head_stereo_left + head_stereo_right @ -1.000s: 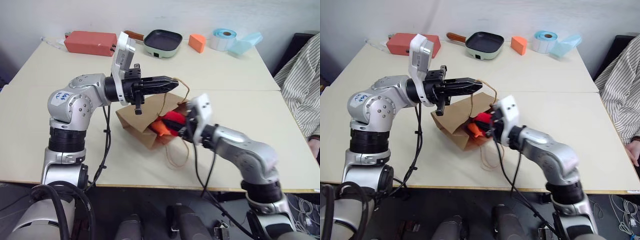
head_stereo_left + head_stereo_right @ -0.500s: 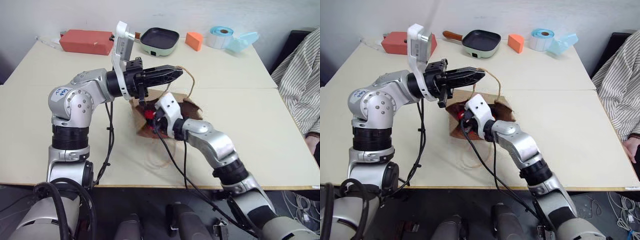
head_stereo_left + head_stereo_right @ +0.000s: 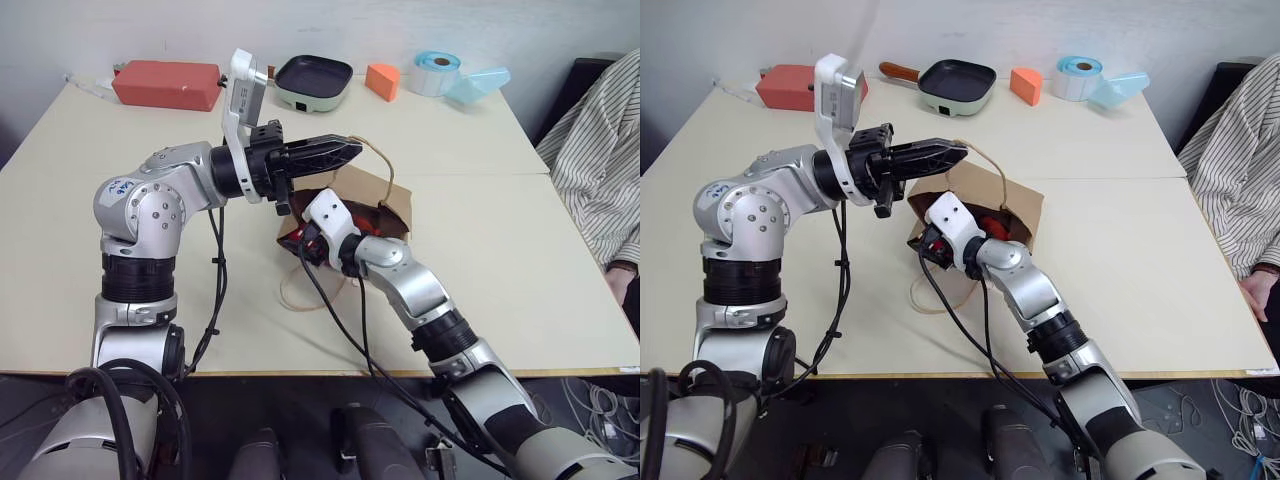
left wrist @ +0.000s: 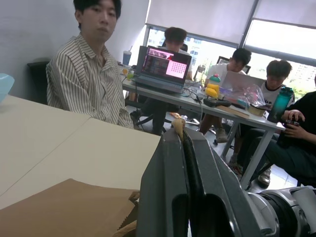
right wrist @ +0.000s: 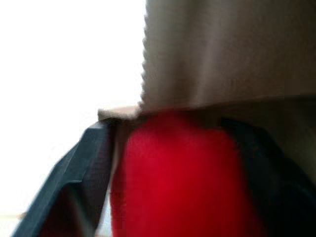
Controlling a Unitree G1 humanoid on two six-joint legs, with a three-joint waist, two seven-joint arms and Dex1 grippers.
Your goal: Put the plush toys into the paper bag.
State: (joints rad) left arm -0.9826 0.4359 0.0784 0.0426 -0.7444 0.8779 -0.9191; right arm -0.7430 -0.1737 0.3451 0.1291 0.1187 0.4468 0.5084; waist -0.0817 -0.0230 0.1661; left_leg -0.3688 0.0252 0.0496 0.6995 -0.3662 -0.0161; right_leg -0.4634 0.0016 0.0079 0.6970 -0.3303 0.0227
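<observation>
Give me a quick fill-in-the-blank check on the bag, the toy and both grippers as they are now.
1. The left gripper is shut on the paper bag's cord ____.
2. Between the right gripper's fingers sits the ____ plush toy.
3. The right gripper is at the bag's ____.

Missing words: handle; red; mouth

Even, soft indoor light keeps both head views sharp with faint shadows under the arms on the pale beige table [image 3: 520,260], while bright windows glare beyond the left end effector [image 4: 180,136] and the soft red rounded plush toy [image 5: 177,177] between the right end effector's fingers is blurred, beside a blown-out white patch.
</observation>
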